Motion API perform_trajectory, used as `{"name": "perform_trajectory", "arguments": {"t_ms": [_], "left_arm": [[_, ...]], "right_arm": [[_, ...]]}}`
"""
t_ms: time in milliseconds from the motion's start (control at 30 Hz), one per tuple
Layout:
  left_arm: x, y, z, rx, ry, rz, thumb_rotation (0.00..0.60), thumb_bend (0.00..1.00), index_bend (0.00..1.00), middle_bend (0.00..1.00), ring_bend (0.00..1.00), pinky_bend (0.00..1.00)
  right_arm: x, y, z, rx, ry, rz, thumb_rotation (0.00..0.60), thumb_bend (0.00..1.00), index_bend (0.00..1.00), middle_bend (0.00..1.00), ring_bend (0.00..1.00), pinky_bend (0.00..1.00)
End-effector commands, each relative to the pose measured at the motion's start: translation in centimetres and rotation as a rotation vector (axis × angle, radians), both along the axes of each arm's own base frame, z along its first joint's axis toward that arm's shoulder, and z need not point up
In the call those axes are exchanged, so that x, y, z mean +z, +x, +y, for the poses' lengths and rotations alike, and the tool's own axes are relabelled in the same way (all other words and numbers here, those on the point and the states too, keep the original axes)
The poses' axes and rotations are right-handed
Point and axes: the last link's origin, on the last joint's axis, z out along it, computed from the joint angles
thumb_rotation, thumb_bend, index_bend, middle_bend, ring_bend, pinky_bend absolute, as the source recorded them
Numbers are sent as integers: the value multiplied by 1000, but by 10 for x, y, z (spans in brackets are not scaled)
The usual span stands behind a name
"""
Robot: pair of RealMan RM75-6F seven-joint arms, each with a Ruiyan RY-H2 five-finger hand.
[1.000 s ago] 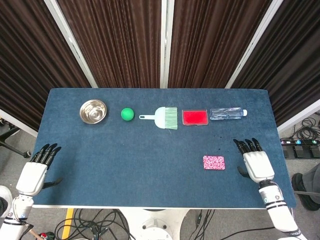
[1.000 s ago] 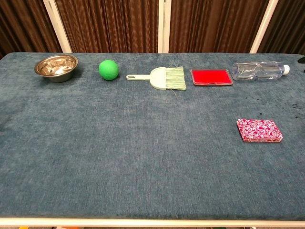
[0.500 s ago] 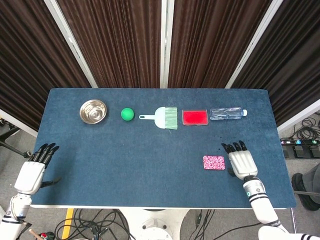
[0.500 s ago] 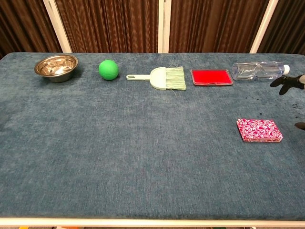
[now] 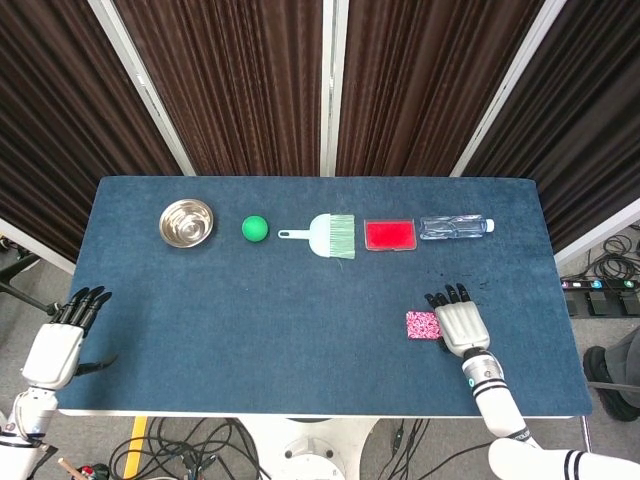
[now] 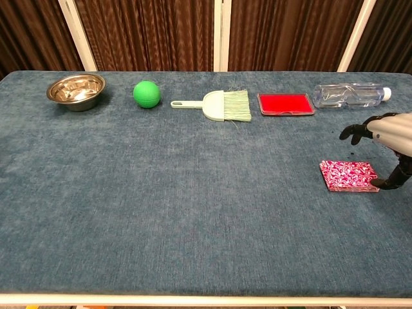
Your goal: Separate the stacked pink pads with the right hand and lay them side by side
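The stacked pink pads (image 5: pixel 421 324) (image 6: pixel 346 175) lie in one pile on the blue table, toward the right front. My right hand (image 5: pixel 458 323) (image 6: pixel 386 145) hovers over the pile's right edge with its fingers spread and nothing in it; its thumb reaches down beside the pile's right end. My left hand (image 5: pixel 62 338) stays at the table's left front corner, off the edge, fingers apart and holding nothing. It does not show in the chest view.
A row runs along the back: a steel bowl (image 5: pixel 186 221), a green ball (image 5: pixel 255 228), a pale green brush (image 5: pixel 325 235), a red tray (image 5: pixel 390 235) and a clear plastic bottle (image 5: pixel 455 227). The table's right edge (image 5: pixel 560 300) is well away from the pads.
My right hand has moved left from beside the table's right edge until it stands over the right end of the pink pile. The pads have not shifted. The left hand drifted slightly to the left.
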Motion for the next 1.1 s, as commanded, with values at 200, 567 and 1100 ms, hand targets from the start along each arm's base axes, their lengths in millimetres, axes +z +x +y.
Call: {"name": "perform_trajectory", "arguments": {"t_ms": [200,567,1100], "left_arm": [[0,-1,0,1,0,-4,600,0,93,69,42,227],[2,-1,0,1,2,-5,600,0,94,69,42,228],[3,-6,-3,10,2,-5,600,0,99,69,42,228]], "right_arm": [[-7,1,0,-6,0,0,600,200,226,202,42,0],[-17,1,0,-11,8,-9,600,202,212,214,42,0],[-25,3,0,-11,20,1,600,203,211,238,42,0]]}}
